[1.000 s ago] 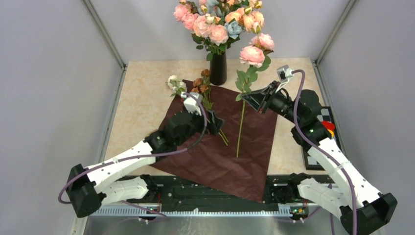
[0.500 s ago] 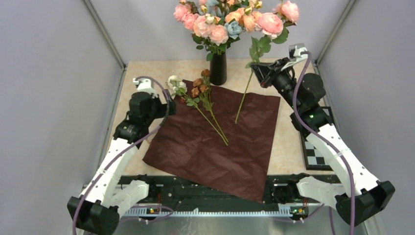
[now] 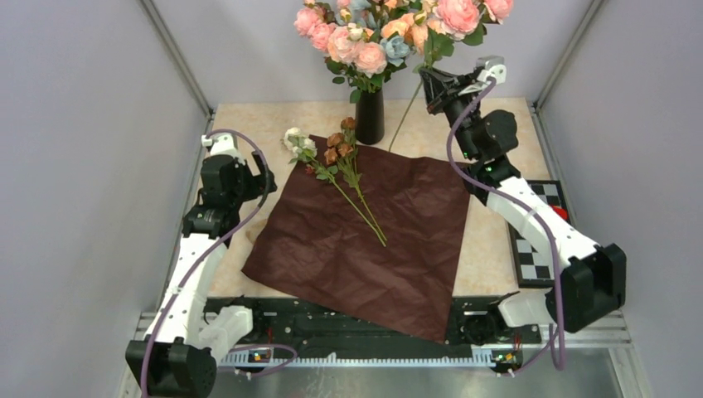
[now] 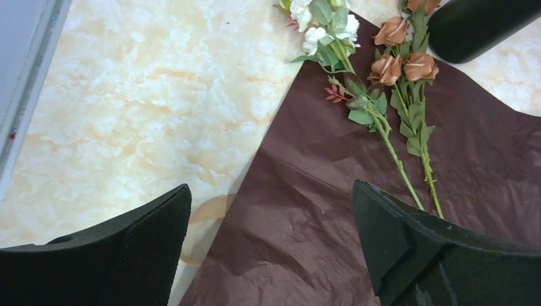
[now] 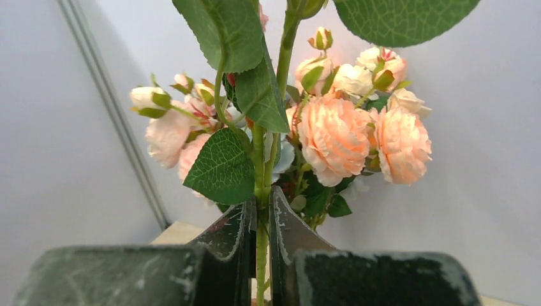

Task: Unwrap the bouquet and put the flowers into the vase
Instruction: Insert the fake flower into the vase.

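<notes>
So the bouquet's already unwrapped: the maroon paper (image 3: 373,240) lies flat on the table (image 3: 240,149), and a few flowers (image 3: 344,162) lie on its far-left part, white and brownish heads toward the back, stems running down toward the middle. The right gripper (image 3: 429,80) is up high at the back, just right of the vase (image 3: 370,116). Its jaws are pinched tight on a pink stem (image 5: 258,159); the wrist cam shows the green stalk squeezed between both fingers, leaves and blooms above. From the top cam the stem's lower end hangs down beside the vase, off the table I think, but it's thin and hard to make out. The vase sits at the paper's back corner, stuffed with peach, pink and blue blooms (image 3: 365,37). The left gripper (image 4: 271,213) is over the left side of the table, jaws spread wide with nothing in them, looking down at the paper's left edge and the flower heads. There's a tan loop (image 4: 201,213) on the table at that edge too.
</notes>
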### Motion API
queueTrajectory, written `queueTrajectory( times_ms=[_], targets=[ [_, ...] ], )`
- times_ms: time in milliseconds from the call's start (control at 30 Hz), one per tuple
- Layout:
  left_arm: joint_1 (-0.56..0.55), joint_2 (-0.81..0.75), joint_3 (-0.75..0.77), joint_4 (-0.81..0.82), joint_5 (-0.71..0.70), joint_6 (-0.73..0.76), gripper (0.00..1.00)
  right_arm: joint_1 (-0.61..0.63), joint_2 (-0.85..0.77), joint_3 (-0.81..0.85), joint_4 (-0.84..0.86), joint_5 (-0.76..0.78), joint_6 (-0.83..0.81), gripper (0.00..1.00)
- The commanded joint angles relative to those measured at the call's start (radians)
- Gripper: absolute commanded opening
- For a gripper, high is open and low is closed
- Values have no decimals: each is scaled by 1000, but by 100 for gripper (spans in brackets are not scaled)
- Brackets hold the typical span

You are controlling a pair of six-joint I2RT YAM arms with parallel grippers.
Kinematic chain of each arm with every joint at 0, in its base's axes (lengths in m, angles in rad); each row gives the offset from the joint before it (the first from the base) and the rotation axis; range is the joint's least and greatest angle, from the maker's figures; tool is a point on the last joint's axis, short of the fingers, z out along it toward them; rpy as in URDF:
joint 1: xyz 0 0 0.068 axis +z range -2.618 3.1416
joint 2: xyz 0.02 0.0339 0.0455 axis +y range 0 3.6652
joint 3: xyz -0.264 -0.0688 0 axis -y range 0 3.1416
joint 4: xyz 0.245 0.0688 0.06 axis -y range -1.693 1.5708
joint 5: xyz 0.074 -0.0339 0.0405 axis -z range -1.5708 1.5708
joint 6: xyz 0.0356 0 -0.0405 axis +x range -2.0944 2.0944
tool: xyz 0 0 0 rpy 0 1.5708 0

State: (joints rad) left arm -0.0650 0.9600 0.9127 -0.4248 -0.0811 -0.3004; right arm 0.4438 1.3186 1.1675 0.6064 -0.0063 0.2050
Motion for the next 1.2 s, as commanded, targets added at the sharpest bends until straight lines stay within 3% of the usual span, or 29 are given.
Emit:
queueTrajectory(
  times_ms=[0, 300, 1167],
  targets=[
    [7, -39, -10, 16, -72, 50, 99, 10, 86, 76, 256, 74, -85, 0],
    [11, -39, -15, 8, -160, 73, 99, 10, 274, 176, 463, 149, -91, 0],
    [13, -41, -20, 9, -162, 86, 99, 18, 479, 328, 543, 163, -87, 0]
  ],
)
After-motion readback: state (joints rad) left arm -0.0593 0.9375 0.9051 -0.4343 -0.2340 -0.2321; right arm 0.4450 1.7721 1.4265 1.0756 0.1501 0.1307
